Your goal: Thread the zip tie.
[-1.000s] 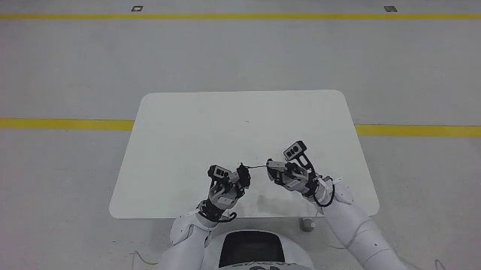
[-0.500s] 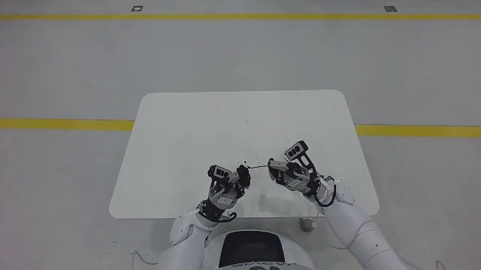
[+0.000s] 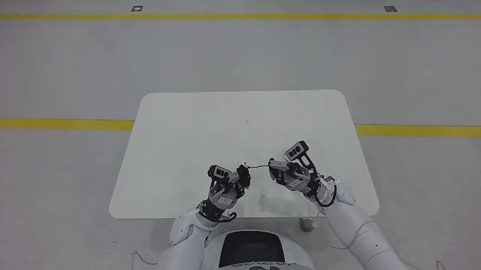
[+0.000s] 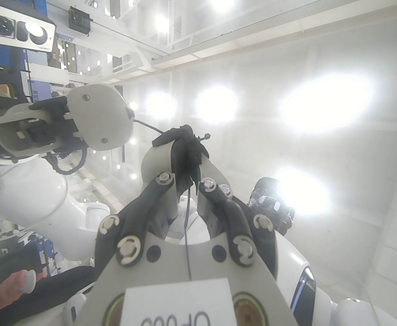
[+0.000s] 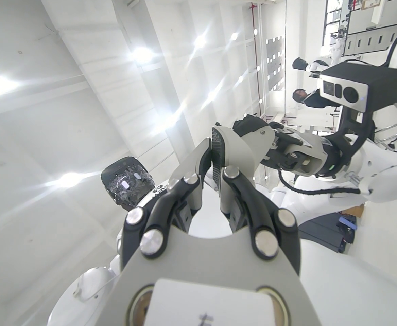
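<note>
You have the zip tie [image 3: 258,166], a thin black strap, stretched nearly level between the left gripper [image 4: 185,144] and the right gripper [image 5: 212,153]. Both pinch it. Its long tail trails back between the left gripper's fingers, and a small end pokes past their tips.

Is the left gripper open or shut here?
Shut: the left gripper has its fingers pressed together on the black zip tie, whose end pokes out past them.
</note>
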